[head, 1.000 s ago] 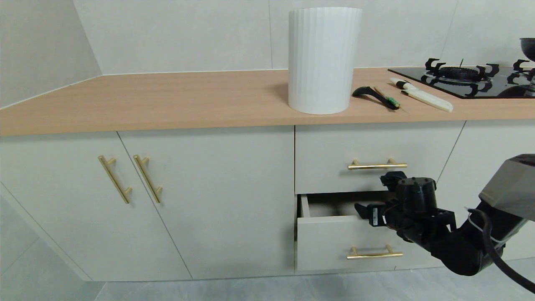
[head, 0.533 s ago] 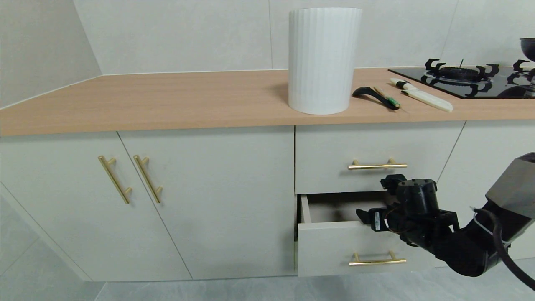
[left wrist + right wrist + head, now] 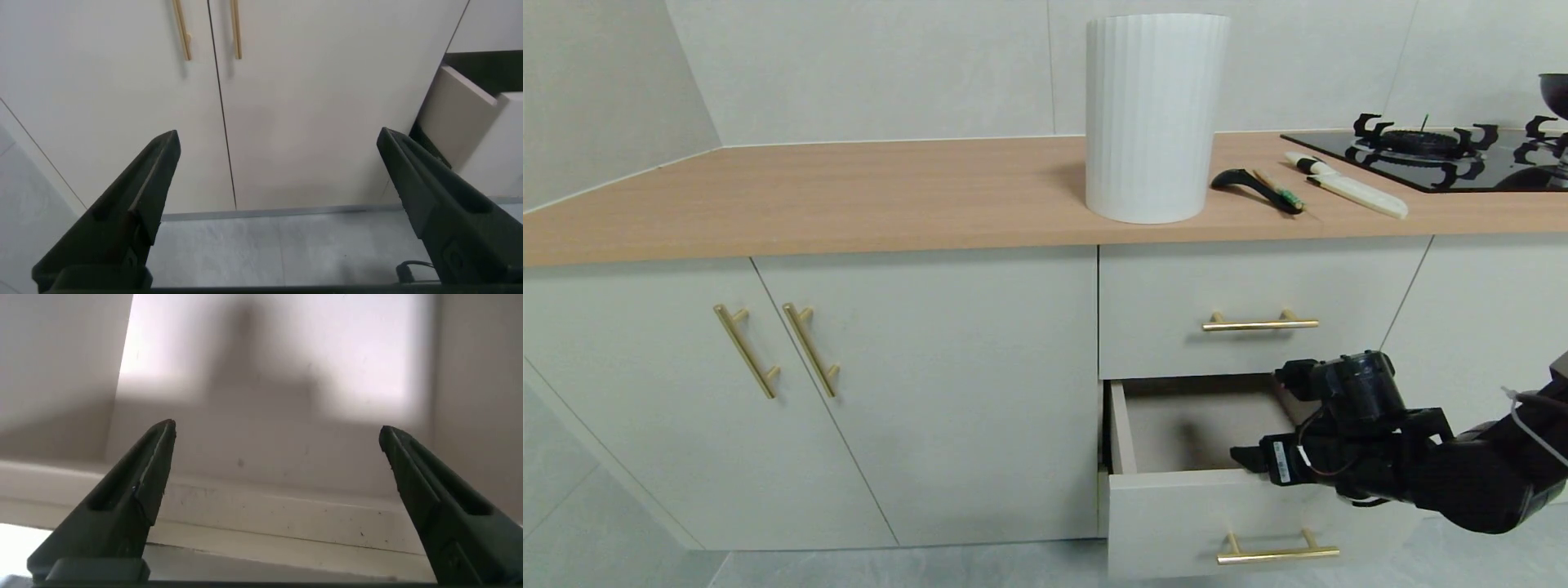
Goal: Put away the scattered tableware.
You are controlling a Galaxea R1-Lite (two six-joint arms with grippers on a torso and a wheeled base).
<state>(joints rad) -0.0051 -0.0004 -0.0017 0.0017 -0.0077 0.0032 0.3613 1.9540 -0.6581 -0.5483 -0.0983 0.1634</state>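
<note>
Since 1 s ago the lower drawer (image 3: 1201,514) had slid farther out, w/ the right hand (image 3: 1245,457) drawn back along w/ it at the front's top edge. Its fingers were spread, clasping nothing, prob. hooked over the panel to pull. Tableware wasn't stowed yet: black ladle (image 3: 1252,185), thin green-marked stick (image 3: 1282,196) & white knife (image 3: 1349,188) lay close together on the surface (image 3: 849,196), betw. ribbed white canister (image 3: 1150,118) & gas hob (image 3: 1429,159). Left hand (image 3: 278,139) hung spread & empty, facing the cabinet doors (image 3: 310,114).

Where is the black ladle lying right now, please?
In the head view, the black ladle lies on the wooden countertop, just right of the white ribbed container and left of the white knife.
</note>
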